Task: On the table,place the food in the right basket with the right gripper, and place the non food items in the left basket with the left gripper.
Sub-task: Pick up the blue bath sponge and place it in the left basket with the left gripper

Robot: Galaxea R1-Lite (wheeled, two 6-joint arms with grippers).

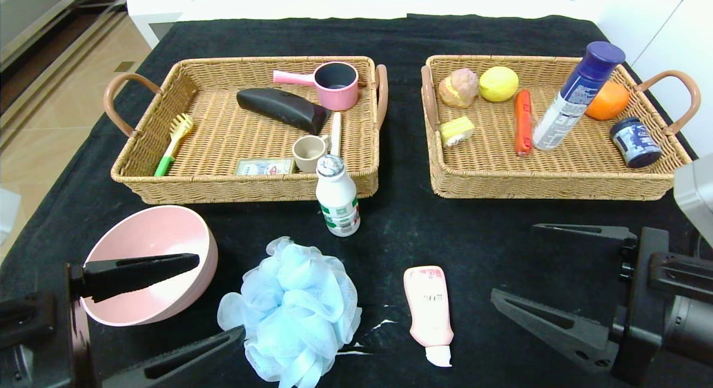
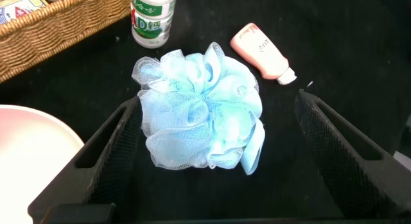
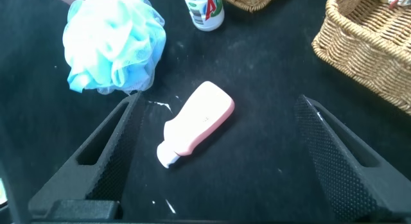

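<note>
On the black table lie a light blue mesh bath puff [image 1: 292, 310], a pink tube [image 1: 429, 313] with a white cap, a white milk bottle [image 1: 337, 196] standing upright, and a pink bowl [image 1: 150, 263]. My left gripper [image 1: 220, 294] is open and empty, low at the front left, between the bowl and the puff. In the left wrist view the puff [image 2: 199, 112] lies just ahead of its open fingers [image 2: 103, 160]. My right gripper [image 1: 513, 260] is open and empty at the front right, right of the tube. In the right wrist view the tube [image 3: 199, 121] lies between its fingers [image 3: 334, 153].
The left wicker basket [image 1: 167, 187] holds a pink pot, a black case, a cup, a brush and a card box. The right wicker basket [image 1: 557, 185] holds a filled bun, lemon, orange, sausage, cake piece, a blue spray can [image 1: 576, 96] and a dark jar [image 1: 635, 142].
</note>
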